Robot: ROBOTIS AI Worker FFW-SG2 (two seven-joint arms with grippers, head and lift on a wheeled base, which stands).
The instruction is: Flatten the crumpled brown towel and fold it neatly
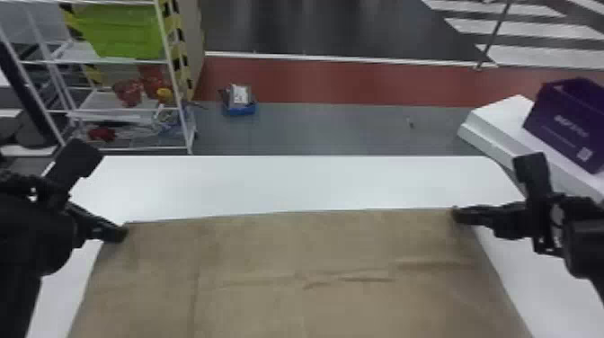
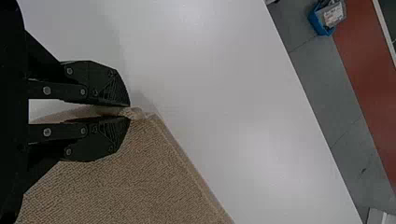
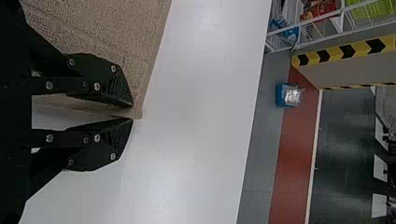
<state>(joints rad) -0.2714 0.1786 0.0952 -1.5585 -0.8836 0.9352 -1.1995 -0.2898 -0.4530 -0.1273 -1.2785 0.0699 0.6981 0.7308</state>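
- in the head view we see both grippers: the left gripper (image 1: 120,233) at one far corner of the brown towel (image 1: 292,242), the right gripper (image 1: 458,215) at the other.
- the towel lies spread between the two sets of fingers and on toward us, over the white table (image 1: 287,180); shallow creases cross it on our side of the fingertips, and a line runs lengthwise nearer the left fingers.
- the left wrist view gives us the pinch up close: the left gripper (image 2: 130,112) has its fingertips nearly together, clamped on a small bunched corner, with a narrow band along the towel's edge just past them.
- in the right wrist view, the right gripper (image 3: 133,112) has its tips around the other corner, a little cloth poking past them.
- the head view also shows us a purple box (image 1: 566,121) on a white block (image 1: 499,123), beyond the right fingers, and a white rack (image 1: 177,90) with a green bin (image 1: 126,31), beyond the left ones.
- we count two grippers, one pinched corner, one towel, one table, one purple box, one green bin.
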